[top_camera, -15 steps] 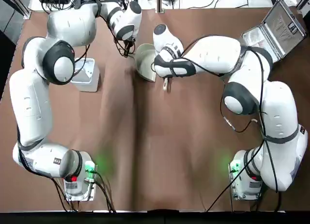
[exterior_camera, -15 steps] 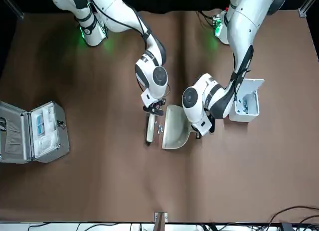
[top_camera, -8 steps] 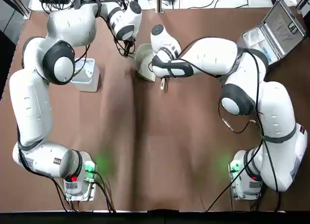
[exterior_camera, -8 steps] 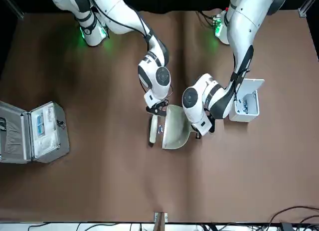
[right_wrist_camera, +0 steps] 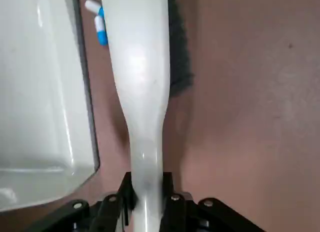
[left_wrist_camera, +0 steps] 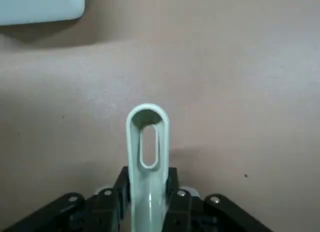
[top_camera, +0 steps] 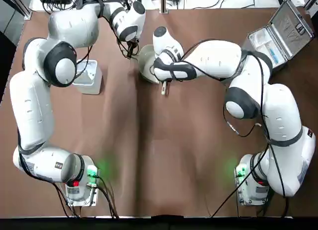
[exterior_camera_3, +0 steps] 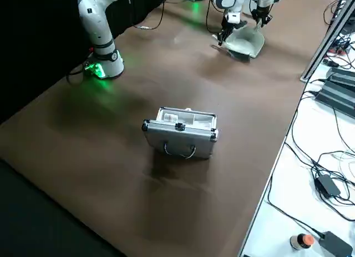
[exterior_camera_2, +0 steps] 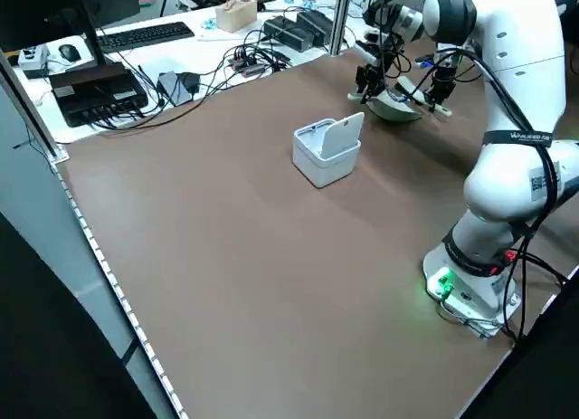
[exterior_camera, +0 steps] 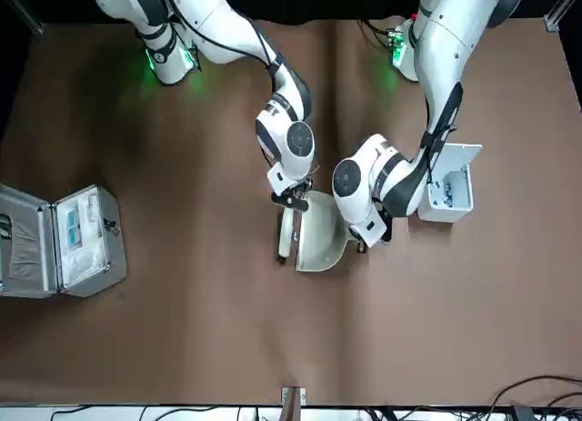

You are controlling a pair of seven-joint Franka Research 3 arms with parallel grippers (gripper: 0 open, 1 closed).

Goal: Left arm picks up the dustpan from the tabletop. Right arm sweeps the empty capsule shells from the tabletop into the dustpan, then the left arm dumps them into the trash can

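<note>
In the front view, my left gripper [exterior_camera: 362,243] is at 3 o'clock from the pan of the dustpan [exterior_camera: 322,235], its fingers clamped on the short slotted handle. The dustpan is near 12 o'clock on the brown surface [top_camera: 174,140] in the top view, its open lip towards the brush [exterior_camera: 285,235], which is at 9 o'clock from the pan in the front view. My right gripper [exterior_camera: 293,199] is at about 10 o'clock from the pan there, fingers clamped on the brush's white handle, dark bristles below it. Two white-and-blue capsule shells [right_wrist_camera: 101,30] show between brush and dustpan lip, one partly hidden by the brush. In the top view, the trash can [top_camera: 90,80] is at 10 o'clock on the surface, its lid [exterior_camera_2: 342,136] raised, and the open silver case [top_camera: 279,38] at about 2 o'clock
</note>
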